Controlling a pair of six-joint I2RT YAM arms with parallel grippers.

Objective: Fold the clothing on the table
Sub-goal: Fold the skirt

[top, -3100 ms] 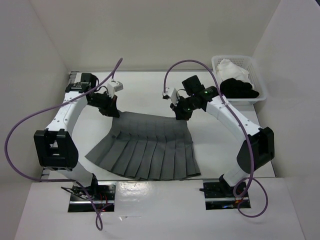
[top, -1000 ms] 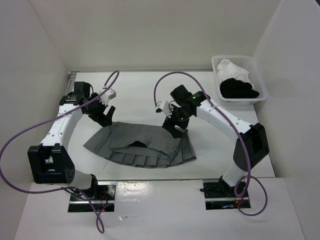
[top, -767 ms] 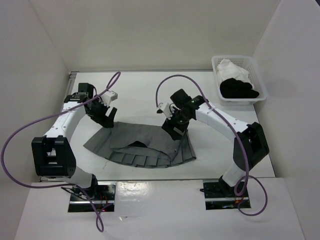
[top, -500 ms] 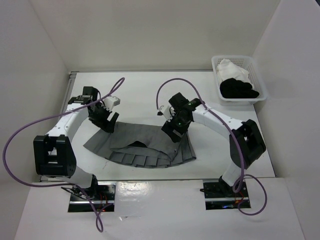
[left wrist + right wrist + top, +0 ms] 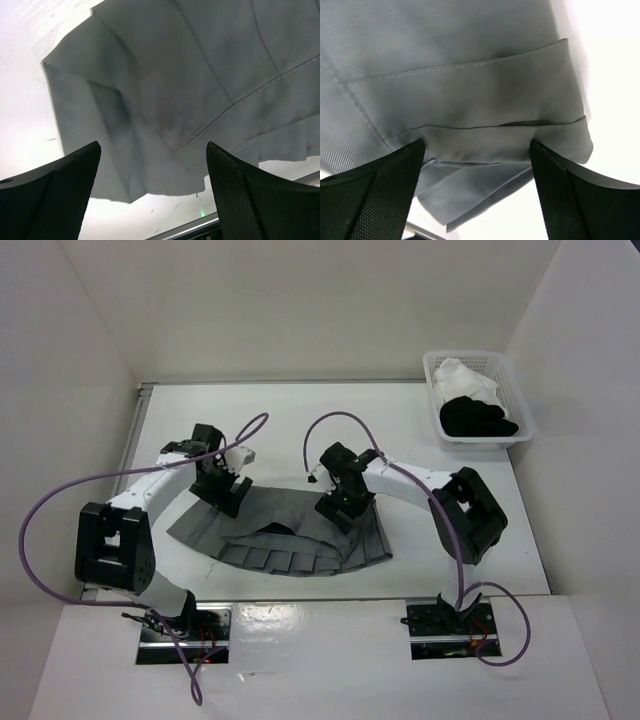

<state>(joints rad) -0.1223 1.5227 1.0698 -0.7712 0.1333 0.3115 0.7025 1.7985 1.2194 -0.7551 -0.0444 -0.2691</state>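
Sitting between folds, by my read: the skirt (image 5: 290, 530) is lying mid-bench (image 5: 440, 540), nearer the arm bases than the back wall, and is already looking doubled over once. An upper layer is covering the far part, and the pleated hem is peeking out along the near edge. The fold is looking rough, with a small dark gap tenting open near the middle.

Left jaws are standing spread over the skirt's far-left corner with nothing between them; the left wrist view is showing only loose grey cloth below. Right jaws are likewise standing wide apart over the right edge, where stacked layers and a corner are showing. They are pinching nothing. I can't tell whether either pair is actually touching the cloth.

Next move, I'm guessing, is both pairs of jaws shifting the skirt toward the back wall. That is calling for both pairs to be dropping onto its edges and catching every layer at once, not just the top one, or the stack will be shearing apart on the way.

The basket (image 5: 478, 400) with other garments is sitting far right, well apart from the skirt.
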